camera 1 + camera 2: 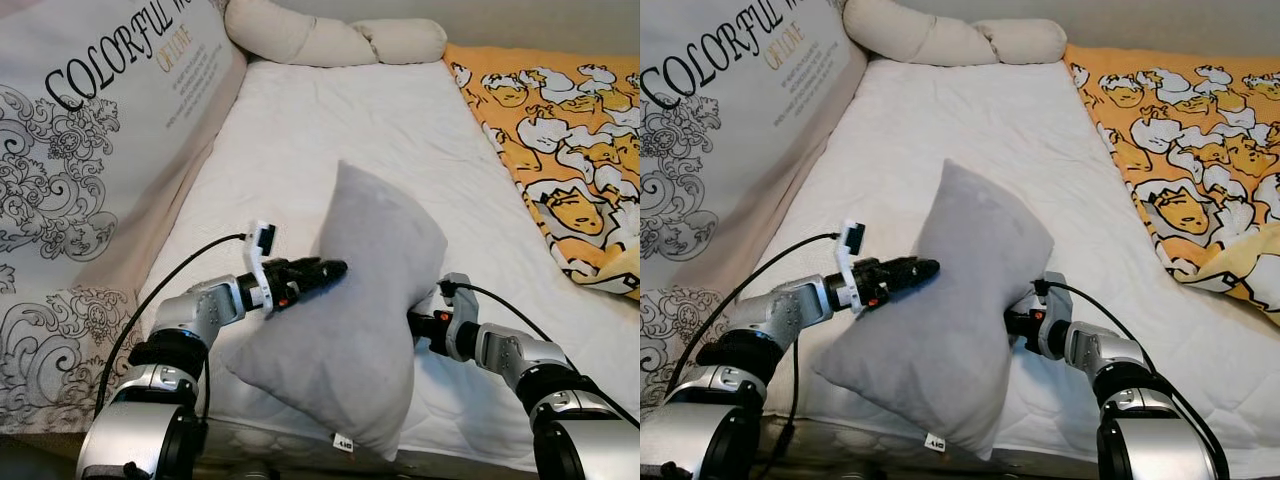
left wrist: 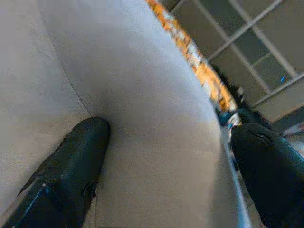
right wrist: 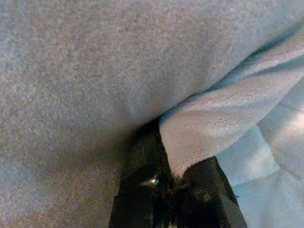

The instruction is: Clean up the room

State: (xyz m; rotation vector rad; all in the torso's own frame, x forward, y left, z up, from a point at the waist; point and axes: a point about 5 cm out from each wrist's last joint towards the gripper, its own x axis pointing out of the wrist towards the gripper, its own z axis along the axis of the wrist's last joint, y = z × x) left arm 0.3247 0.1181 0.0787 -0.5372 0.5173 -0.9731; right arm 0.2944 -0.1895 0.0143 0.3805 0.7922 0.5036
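L gripper (image 1: pixel 335 268): fingers spread apart, pressed flat against the grey pillow (image 1: pixel 345 320) on its L flank, mid-height; nothing pinched, it braces.
R gripper (image 3: pixel 178 156): closed on a fold of the pillow's R edge, cloth bunched between the fingers.
Pillow: stands up between your two grippers at the near edge of the bed (image 1: pixel 400 140), tilted, long axis running from low-near corner w/ small tag (image 1: pixel 342 441) up to a peak further in. Arms about equally near, one per side.
Beyond: white mattress open ahead; printed cushion (image 1: pixel 90 130) along L wall; cream bolster (image 1: pixel 330 40) at far end; orange patterned blanket (image 1: pixel 560 150) on R.
Judgement: any carry goes forward along the mattress; R grip bears the load, L only steadies.
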